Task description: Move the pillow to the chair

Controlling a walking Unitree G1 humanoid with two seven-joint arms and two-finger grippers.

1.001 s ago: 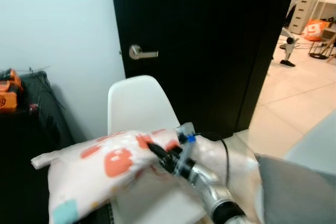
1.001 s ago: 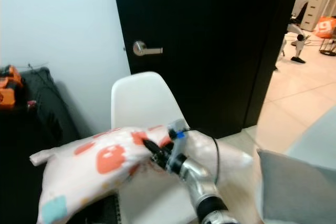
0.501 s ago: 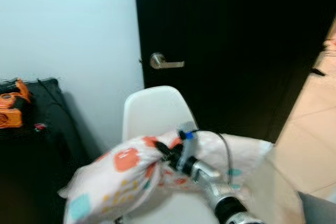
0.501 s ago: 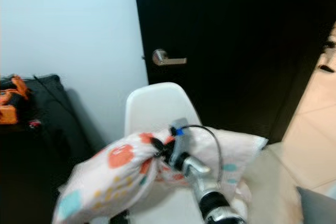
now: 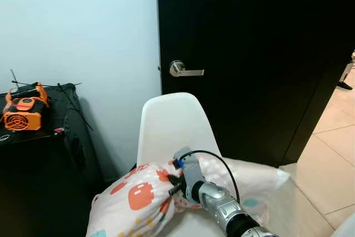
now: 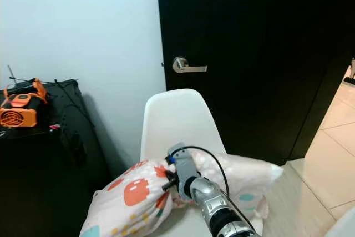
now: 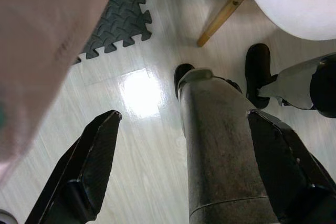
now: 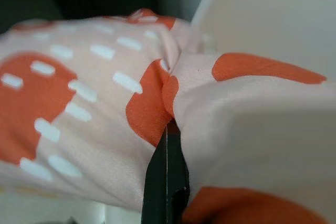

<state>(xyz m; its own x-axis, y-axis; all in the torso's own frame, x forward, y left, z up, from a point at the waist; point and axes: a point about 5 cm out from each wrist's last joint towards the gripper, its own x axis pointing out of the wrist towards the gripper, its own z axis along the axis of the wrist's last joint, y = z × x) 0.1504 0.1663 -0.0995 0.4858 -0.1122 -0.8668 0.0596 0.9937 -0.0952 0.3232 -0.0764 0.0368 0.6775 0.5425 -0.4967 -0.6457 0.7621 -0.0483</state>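
Observation:
A pale pink pillow (image 5: 136, 201) with orange patches lies across the seat of a white shell chair (image 5: 172, 126) that stands before a black door. My right gripper (image 5: 173, 187) is shut on a fold in the pillow's middle, and its fingers (image 8: 167, 182) sink between bunched fabric in the right wrist view. One end of the pillow (image 6: 252, 178) hangs past the chair toward the right, the other droops off the left. My left gripper (image 7: 178, 177) hangs open low beside my leg, with nothing between its fingers.
A black door (image 5: 260, 54) with a silver lever handle (image 5: 186, 70) rises behind the chair. On the left a black case (image 5: 50, 137) carries an orange device (image 5: 22, 114). Pale floor tiles (image 5: 327, 154) open to the right.
The camera has swung left and steadied, bringing the chair to centre. The pillow, still in my right gripper, has dropped lower onto the seat.

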